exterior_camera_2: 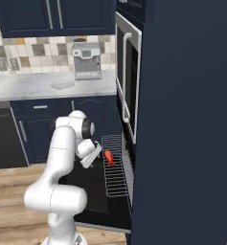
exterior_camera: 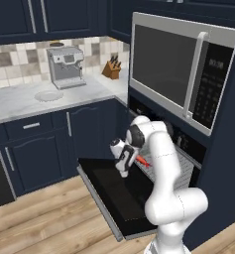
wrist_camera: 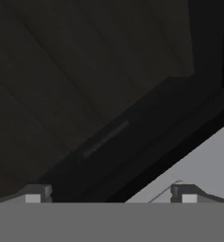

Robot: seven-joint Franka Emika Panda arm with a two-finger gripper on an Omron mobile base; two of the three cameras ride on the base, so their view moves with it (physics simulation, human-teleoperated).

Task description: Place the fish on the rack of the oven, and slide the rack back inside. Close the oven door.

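**Fish on the pulled-out rack, door down**

Fingertips (wrist_camera: 33, 194) of the gripper (wrist_camera: 111, 196) stand wide apart at the bottom of the hand view, nothing between them, over the dark oven door (exterior_camera: 116, 193); that door lies dropped flat across the lower centre of the left base view; the gripper (exterior_camera: 123, 172) hangs above it, just left of the fish (exterior_camera: 143, 160); the red-orange fish (exterior_camera_2: 108, 157) lies on the silver rack (exterior_camera_2: 116, 179), drawn out of the oven (exterior_camera: 188, 149) at mid-frame in the right base view; a microwave (exterior_camera: 181, 69) sits upper right.

1 fish (exterior_camera: 143, 161), 1 rack (exterior_camera_2: 115, 167), 1 oven door (exterior_camera: 116, 191), 1 microwave (exterior_camera: 181, 69), 1 coffee machine (exterior_camera: 65, 67), 1 knife block (exterior_camera: 111, 69), 1 plate (exterior_camera: 48, 95).
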